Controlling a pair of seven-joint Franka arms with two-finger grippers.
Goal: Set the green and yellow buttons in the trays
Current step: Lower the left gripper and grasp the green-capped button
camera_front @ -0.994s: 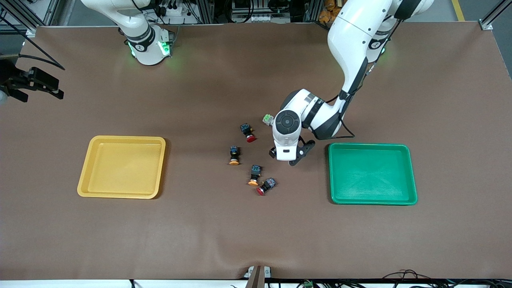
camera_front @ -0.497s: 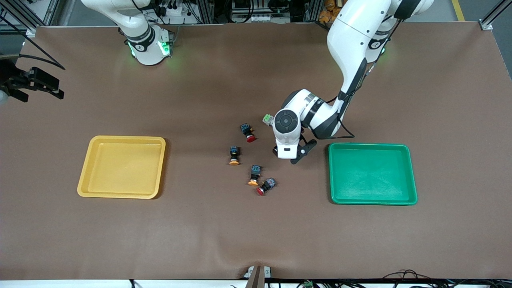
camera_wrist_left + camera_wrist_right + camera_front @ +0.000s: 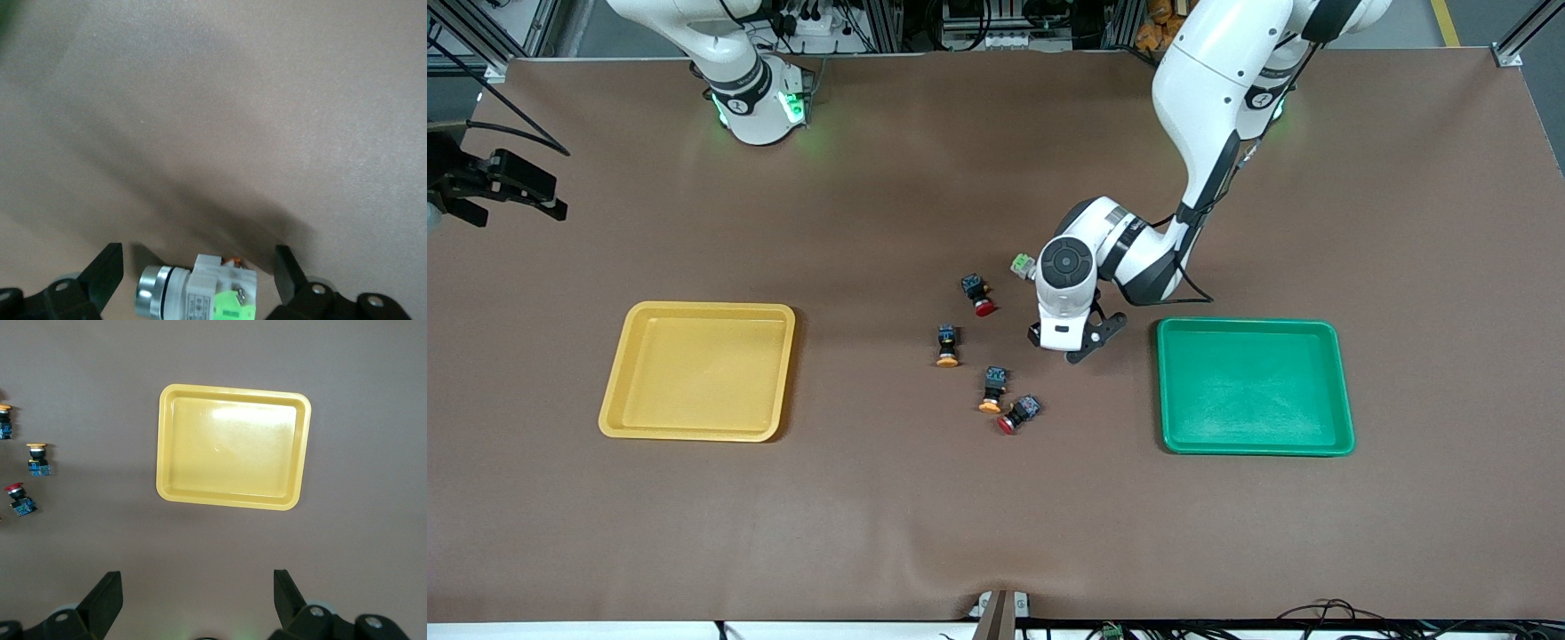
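Note:
My left gripper hangs low over the middle of the table, open, its fingers on either side of a light grey button with a green part that lies on its side. In the front view the left hand hides its own fingers, and a grey and green button shows beside the wrist. Two yellow-capped buttons lie on the mat toward the yellow tray. The green tray sits beside the left hand. My right gripper waits open and empty, high above the table, behind the yellow tray.
Two red-capped black switches lie among the yellow ones. Both trays hold nothing. The brown mat covers the whole table, and the left arm's cable loops near the green tray's rim.
The left hand has shifted slightly away from the front camera and looks a little lower. The buttons, trays and right arm have not moved.

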